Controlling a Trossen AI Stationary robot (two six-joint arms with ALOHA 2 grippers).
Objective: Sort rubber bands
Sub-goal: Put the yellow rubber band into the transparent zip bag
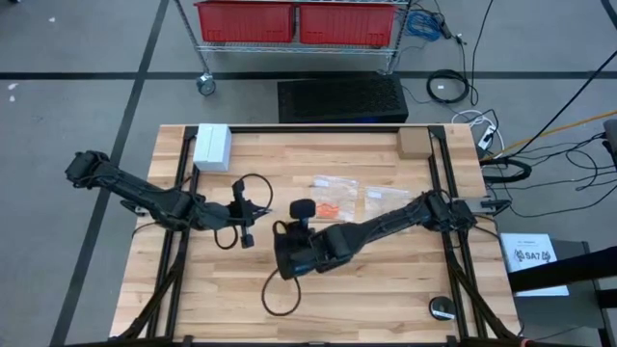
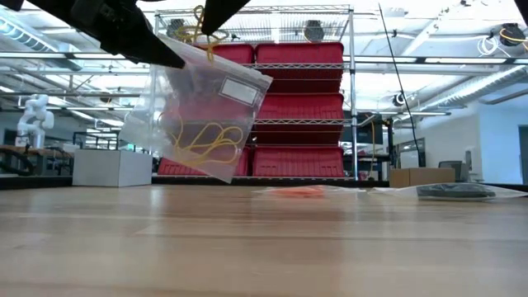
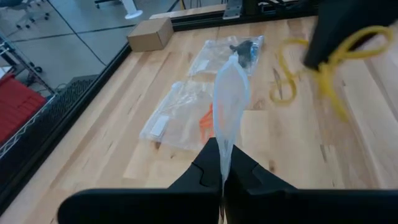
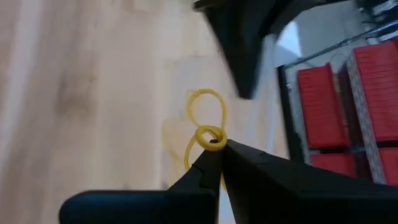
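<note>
Sorting is partly complete. On the table (image 1: 318, 289), two flat bags (image 3: 180, 112) lie near the far edge, one with orange bands (image 3: 205, 121), the other apparently dark ones (image 3: 245, 50). The left gripper (image 3: 222, 168) is clenched on the rim of a raised clear bag (image 2: 202, 111) already containing yellow bands (image 2: 206, 144). The right gripper (image 4: 216, 152), just beside that bag's mouth, is clenched on a yellow band (image 4: 208, 118) not yet dropped in.
</note>
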